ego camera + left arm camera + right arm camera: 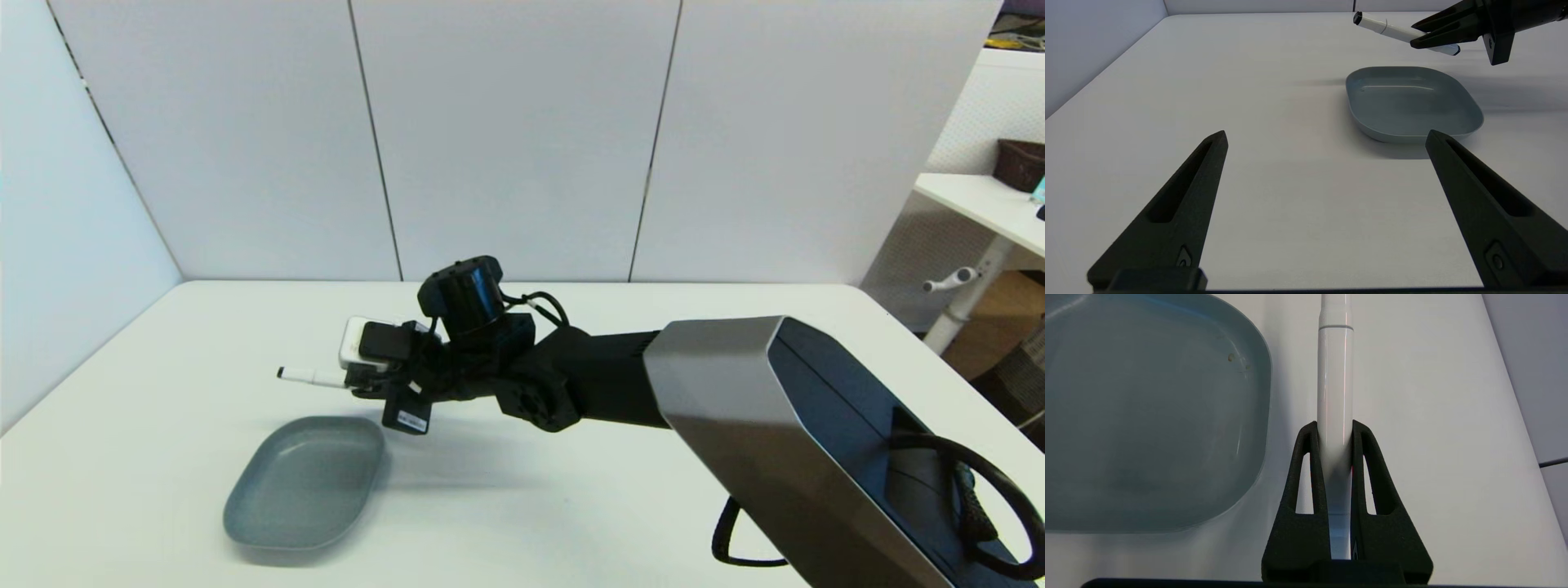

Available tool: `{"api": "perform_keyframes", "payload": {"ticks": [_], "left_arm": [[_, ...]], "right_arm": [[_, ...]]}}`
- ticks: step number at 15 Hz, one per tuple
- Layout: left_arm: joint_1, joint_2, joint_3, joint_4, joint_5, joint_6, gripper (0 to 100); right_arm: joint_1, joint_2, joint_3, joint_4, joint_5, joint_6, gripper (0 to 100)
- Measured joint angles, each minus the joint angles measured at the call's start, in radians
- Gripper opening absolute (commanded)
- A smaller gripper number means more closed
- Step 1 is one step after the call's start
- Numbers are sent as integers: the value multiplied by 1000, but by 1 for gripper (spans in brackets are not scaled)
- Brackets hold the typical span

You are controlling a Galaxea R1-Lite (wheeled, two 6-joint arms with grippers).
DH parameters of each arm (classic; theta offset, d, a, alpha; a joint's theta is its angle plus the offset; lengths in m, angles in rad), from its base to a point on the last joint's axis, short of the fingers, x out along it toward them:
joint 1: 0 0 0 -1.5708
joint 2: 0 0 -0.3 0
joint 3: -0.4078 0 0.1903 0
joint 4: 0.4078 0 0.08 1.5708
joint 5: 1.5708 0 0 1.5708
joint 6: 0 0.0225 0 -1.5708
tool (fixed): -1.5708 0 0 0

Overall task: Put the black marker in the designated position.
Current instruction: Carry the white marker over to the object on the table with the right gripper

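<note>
Both fingers (1306, 457) of the right gripper (1335, 435) clamp the black marker (1335, 384), held in the air just beyond the grey dish (306, 482). Its far tip is cut off in the right wrist view. Low over the table (1274, 81), the left gripper (1327, 139) hangs spread wide and empty.

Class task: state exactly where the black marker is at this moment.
The black marker is held in the right gripper, above the table just beyond the grey dish, left of centre in the head view.
</note>
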Motion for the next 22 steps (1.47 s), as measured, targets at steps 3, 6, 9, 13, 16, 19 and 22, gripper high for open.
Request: {"api": "perform_keyframes", "payload": {"ticks": [3,6,9,13,16,19,22], "left_arm": [[0,0,0,0,0,0,100],[0,0,0,0,0,0,100],[0,0,0,0,0,0,100],[0,0,0,0,0,0,100],[0,0,0,0,0,0,100],[0,0,0,0,0,0,100],[0,0,0,0,0,0,100]], "right_arm": [[1,9,-2,0,0,-1,0],[1,14,-2,-1,-6,-8,0],[-1,18,-1,-1,-14,-20,0],[0,21,0,0,-14,-22,0],[0,22,0,1,-16,-24,100],[0,22,0,0,-19,-23,100],[0,21,0,1,-43,-19,100]]}}
